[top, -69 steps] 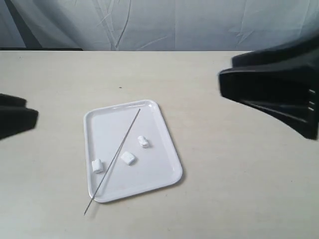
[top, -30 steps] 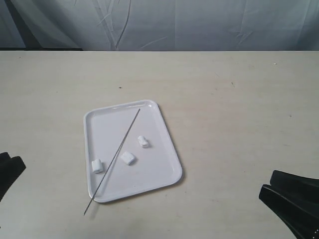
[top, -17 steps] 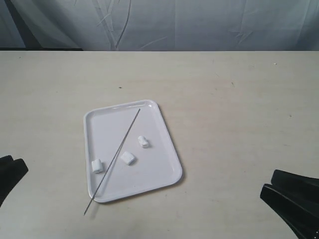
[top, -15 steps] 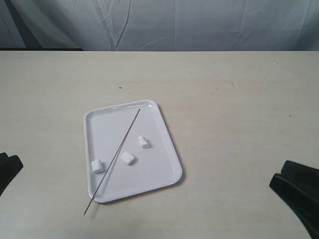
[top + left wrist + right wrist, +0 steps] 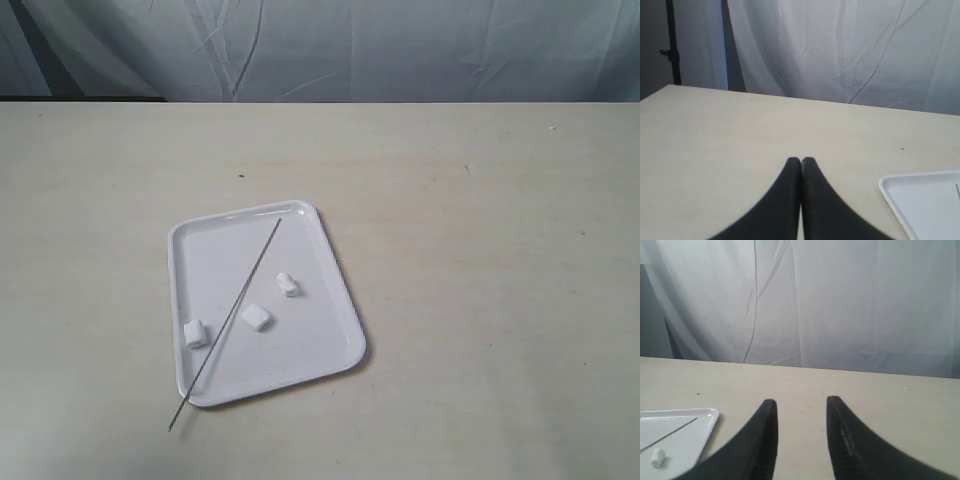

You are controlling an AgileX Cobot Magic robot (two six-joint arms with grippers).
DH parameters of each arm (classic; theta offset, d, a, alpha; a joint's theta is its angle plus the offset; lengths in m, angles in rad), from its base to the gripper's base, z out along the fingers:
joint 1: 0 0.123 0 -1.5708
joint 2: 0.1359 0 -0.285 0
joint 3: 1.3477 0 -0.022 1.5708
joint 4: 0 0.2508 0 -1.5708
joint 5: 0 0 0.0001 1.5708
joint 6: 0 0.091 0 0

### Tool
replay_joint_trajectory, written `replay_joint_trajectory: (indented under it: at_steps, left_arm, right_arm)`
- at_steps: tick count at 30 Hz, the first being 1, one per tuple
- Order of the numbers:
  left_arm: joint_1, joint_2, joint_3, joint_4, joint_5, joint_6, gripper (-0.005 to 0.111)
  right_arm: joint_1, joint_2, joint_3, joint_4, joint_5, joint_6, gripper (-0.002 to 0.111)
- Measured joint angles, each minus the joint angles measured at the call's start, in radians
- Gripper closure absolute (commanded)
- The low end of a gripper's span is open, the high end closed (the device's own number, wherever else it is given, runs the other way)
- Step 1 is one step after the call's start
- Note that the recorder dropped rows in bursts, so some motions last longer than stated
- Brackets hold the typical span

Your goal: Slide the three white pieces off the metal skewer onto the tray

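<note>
Three small white marshmallow-like pieces (image 5: 196,333) (image 5: 256,318) (image 5: 288,284): none in either claw, all loose on glossy white rectangular plastic tray (image 5: 215,260). Of black claws, left claw (image 5: 801,161) pinched tight, empty, over beige table (image 5: 715,130); right claw (image 5: 801,402) fingers parted, nothing between. Tray apart from both. Thin grey metal skewer (image 5: 225,325): bare, diagonal across tray, one end past rim over table. One piece just beside skewer, two apart from it.

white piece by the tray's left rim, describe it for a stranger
On the beige table lies a white tray crossed by a thin skewer. This white piece sits alone left of the skewer; the other two pieces sit right of it.
</note>
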Motion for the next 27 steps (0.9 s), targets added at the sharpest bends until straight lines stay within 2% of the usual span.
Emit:
replay_joint_trajectory:
  at_steps: [2,6,8,11,13,16,27]
  left_arm:
    - [0.008,-0.034,0.000,0.114,0.050,-0.160,0.107]
    - [0.000,-0.094,0.000,0.183,0.117,-0.254,0.107]
    - [-0.007,-0.101,0.000,0.183,0.131,-0.235,0.107]
    - [-0.011,-0.101,0.000,0.122,0.132,-0.072,0.107]
    - [-0.012,-0.101,0.000,0.058,0.135,0.032,0.107]
    - [-0.012,-0.101,0.000,0.017,0.135,0.088,0.107]
    - [-0.012,-0.103,0.000,0.004,0.139,0.125,0.107]
  right_arm:
    - [0.000,0.000,0.000,-0.142,-0.007,0.126,0.075]
    - [0.000,0.000,0.000,-0.540,0.011,0.514,0.075]
    - [0.000,0.000,0.000,-0.764,0.064,0.762,0.075]
    - [0.000,0.000,0.000,-0.959,0.110,0.997,0.075]
    - [0.000,0.000,0.000,-1.007,0.141,1.049,0.075]
    - [0.000,0.000,0.000,-1.042,0.153,1.079,0.075]
    - [-0.074,0.000,0.000,-1.059,0.178,1.053,0.075]
